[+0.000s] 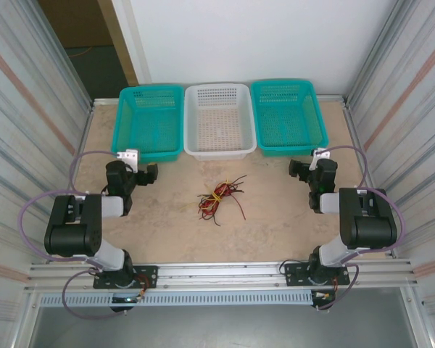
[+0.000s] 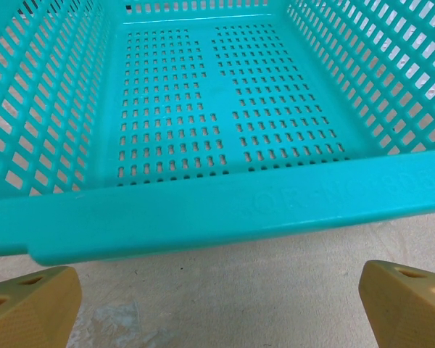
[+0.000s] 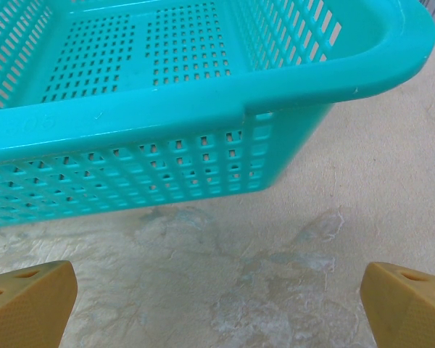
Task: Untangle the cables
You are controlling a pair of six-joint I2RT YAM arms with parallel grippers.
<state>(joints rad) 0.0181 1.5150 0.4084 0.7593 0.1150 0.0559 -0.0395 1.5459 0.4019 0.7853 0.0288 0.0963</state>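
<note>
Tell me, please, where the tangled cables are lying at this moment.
In the top external view, the cables lie bunched near the middle of the table, just in front of the white basket and not touching it.

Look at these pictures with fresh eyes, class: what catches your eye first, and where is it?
Three baskets lined along the far edge of the table stand out: the left teal basket, the white basket in the middle and the right teal basket. Then comes the small tangle of red, black and pale yellow cables, lying alone at mid-table.
</note>
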